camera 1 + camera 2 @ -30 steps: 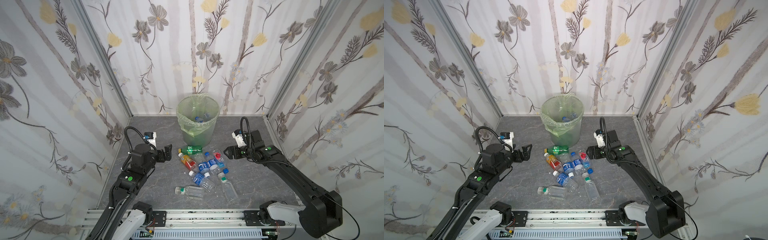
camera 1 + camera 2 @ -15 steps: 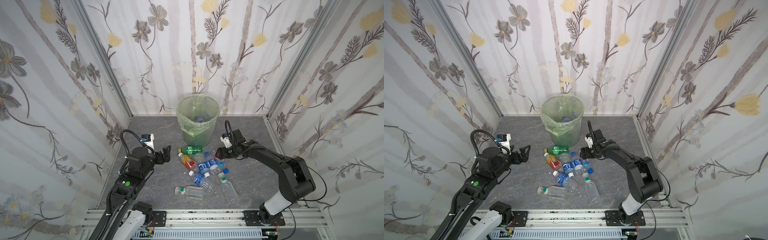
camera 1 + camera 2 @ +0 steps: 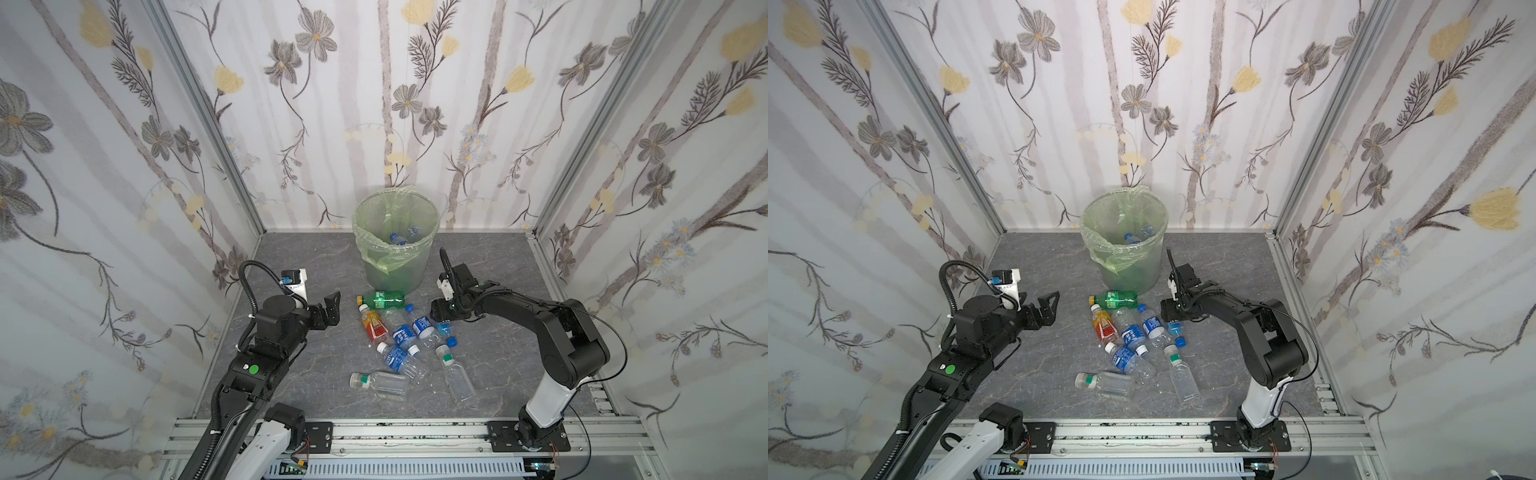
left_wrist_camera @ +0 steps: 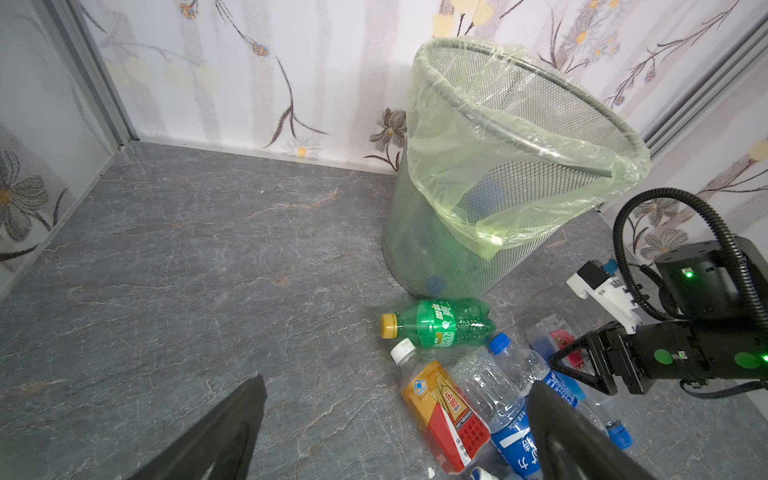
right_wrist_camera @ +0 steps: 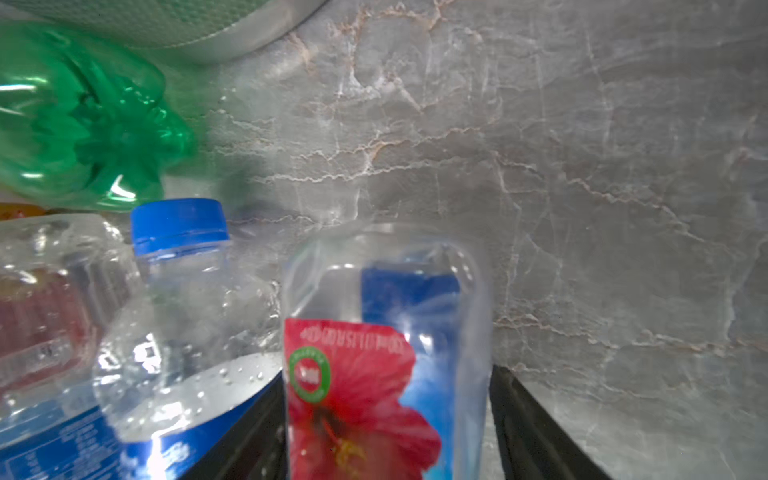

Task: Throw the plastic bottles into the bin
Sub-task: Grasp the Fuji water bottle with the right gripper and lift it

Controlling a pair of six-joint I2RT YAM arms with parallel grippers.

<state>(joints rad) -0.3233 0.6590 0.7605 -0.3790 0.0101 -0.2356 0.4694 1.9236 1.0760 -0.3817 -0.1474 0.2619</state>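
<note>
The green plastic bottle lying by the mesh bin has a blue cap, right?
No: the green plastic bottle lying by the round mesh bin with its pale green liner has a yellow cap, as the left wrist view shows.

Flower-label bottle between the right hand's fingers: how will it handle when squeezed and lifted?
The flower-label bottle looks clear and empty, so probably light. Its thin walls may dent under a squeeze. Lying on the smooth table, it could slide.
</note>
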